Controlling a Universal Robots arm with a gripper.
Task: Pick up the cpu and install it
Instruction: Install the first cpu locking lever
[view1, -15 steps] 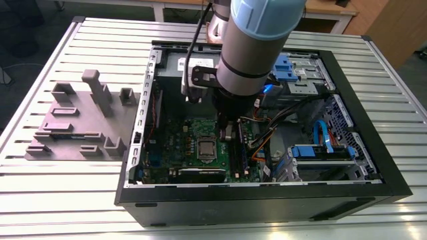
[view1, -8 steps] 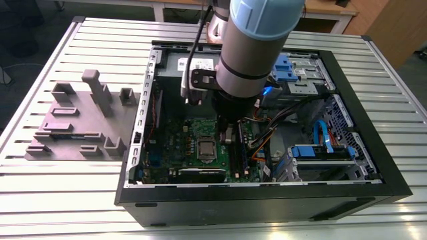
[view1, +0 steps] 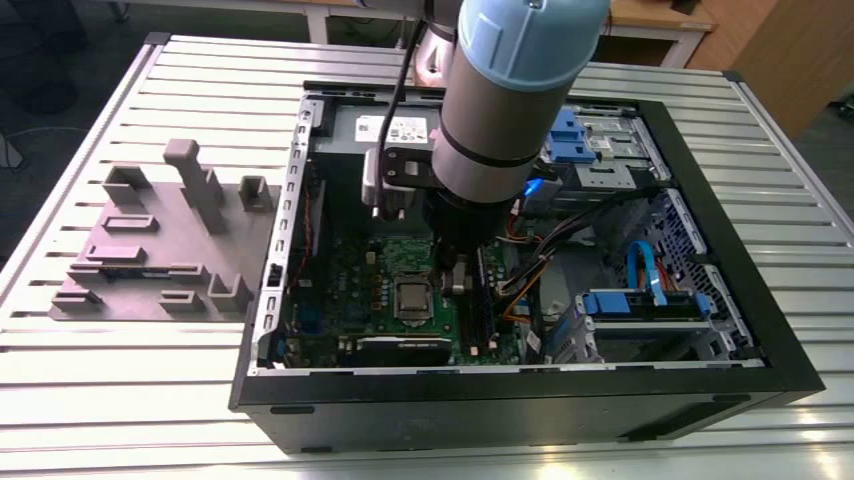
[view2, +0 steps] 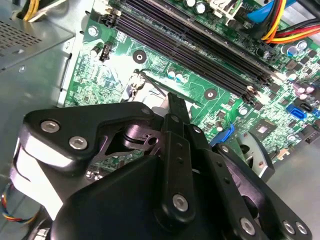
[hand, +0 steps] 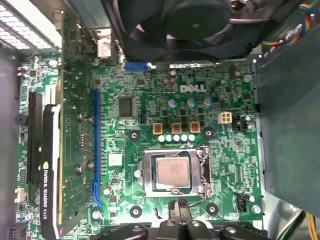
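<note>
Slatted metal tabletop (view1: 147, 400) carries the whole job, with wooden furniture behind it. Largest item on it is the open computer case (view1: 534, 390), lying on its side with its interior exposed. On the exterior view's left of the case sits the grey-purple fixture block (view1: 160, 250), its slots showing no chip that I can make out.

My arm (view1: 514, 90) reaches down into the case over the green motherboard (hand: 150, 95). I note a fan (hand: 175, 25), a graphics card (hand: 50, 175) in its slot, memory slots (view2: 200, 45) and cable bundles (view1: 534, 270) alongside.

Finding on the task item: the cpu (hand: 172, 174) lies flat inside the socket frame (hand: 172, 172) on the motherboard, silver top up, square to the frame's edges as far as I can judge. The exterior view shows the same socket (view1: 411, 297) occupied. The retention lever (hand: 150, 216) appears to run along the socket's side; whether it is latched I cannot tell.

Gripper (hand: 181, 212): in the first wrist view the fingertips sit together just beside the socket's edge, with nothing between them; it holds nothing and does not touch the chip.

Assessment: pick-up and placement look done. Seating and locking cannot be confirmed from these views
</note>
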